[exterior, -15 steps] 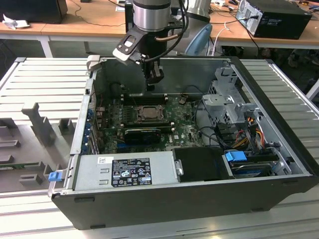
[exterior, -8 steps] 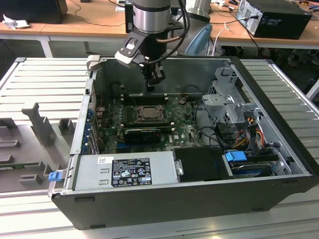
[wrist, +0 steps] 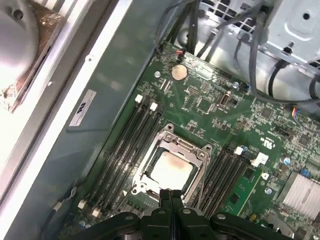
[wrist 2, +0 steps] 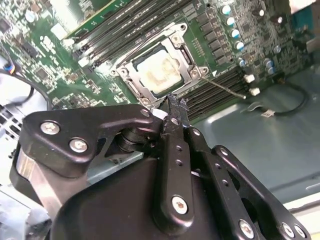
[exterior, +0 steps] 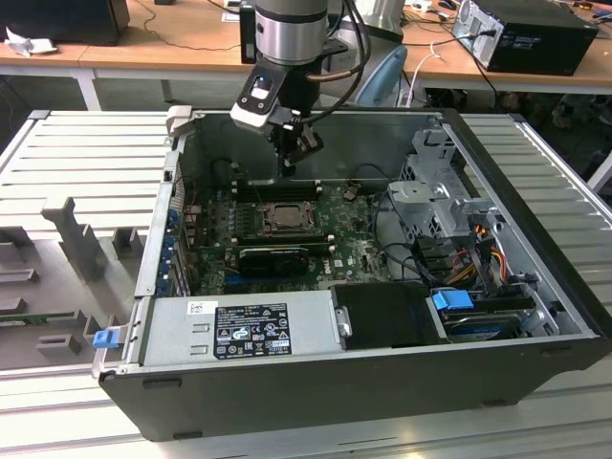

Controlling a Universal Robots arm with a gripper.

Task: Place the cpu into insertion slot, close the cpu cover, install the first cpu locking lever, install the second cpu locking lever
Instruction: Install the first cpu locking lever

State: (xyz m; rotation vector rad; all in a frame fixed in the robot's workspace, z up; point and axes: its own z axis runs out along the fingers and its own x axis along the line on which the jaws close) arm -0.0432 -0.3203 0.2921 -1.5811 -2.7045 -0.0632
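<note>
gripper [wrist: 170, 194], pressed together, hovers at the cpu cover [wrist: 183, 145] edge; seating the free locking lever [wrist 2: 225, 88] likely needs a low, steady push.

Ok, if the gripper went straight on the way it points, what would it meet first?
Likely the edge of the cpu cover around the cpu; the shut gripper points at that rim in the first wrist view, though depth is unclear.

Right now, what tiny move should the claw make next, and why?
Probably a small shift of the claw toward the thin wire lever that juts out beside the cpu cover, to press it down. The cpu already sits under the flat-lying cover, and the shut claw hangs at the cover's edge, off the lever.
</note>
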